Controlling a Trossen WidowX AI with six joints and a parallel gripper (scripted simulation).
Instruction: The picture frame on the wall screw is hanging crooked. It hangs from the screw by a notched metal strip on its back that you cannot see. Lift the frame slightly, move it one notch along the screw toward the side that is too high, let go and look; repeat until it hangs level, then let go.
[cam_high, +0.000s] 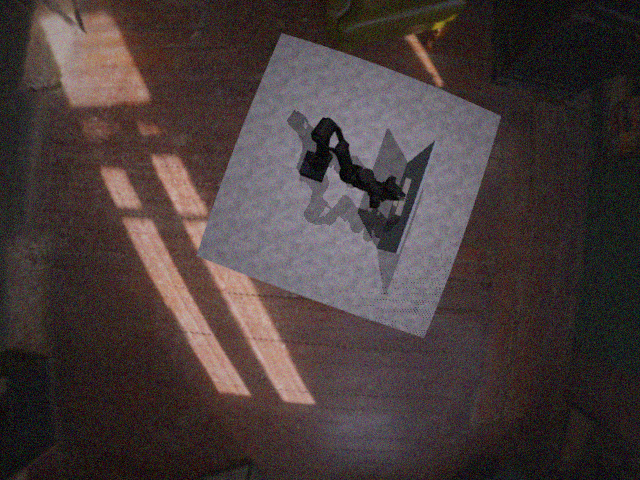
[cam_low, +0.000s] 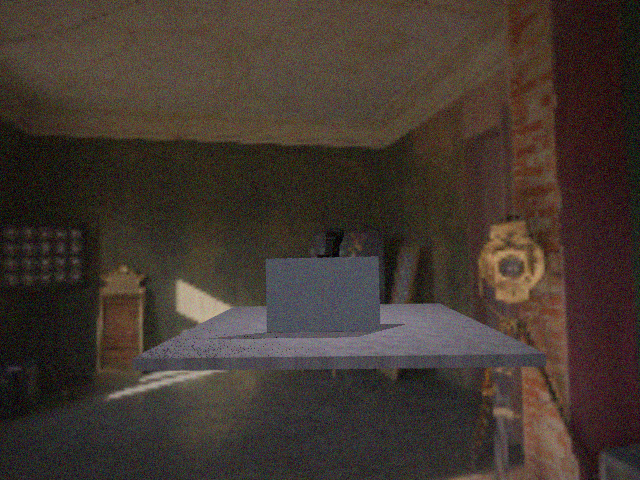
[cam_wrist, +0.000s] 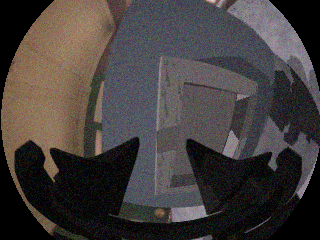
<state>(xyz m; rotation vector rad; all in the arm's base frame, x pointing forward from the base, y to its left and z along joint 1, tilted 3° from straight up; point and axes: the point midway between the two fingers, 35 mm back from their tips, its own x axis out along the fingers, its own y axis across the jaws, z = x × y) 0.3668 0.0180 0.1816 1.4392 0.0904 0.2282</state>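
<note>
The picture frame (cam_high: 406, 184) (cam_wrist: 171, 107) is grey with a darker inside. It hangs on the near face of the upright blue-grey panel (cam_high: 422, 157) (cam_low: 323, 294) (cam_wrist: 130, 100). In the wrist view its long upper bar runs nearly up and down the picture; the wide-angle bending leaves its exact tilt unclear. The screw and the notched strip are hidden. My gripper (cam_high: 403, 194) (cam_wrist: 163, 142) is open and empty. Its fingertips are close in front of the frame, either side of its upper bar in the wrist view; contact cannot be told. The exterior camera sees only the panel's back.
The panel stands on a pale square table (cam_high: 258, 155) (cam_low: 465, 348), near its far side from my base. My black arm (cam_high: 356, 173) (cam_low: 333, 241) reaches across the table toward the panel and shows just over its top edge in the exterior view. Shadows fall around the panel and arm.
</note>
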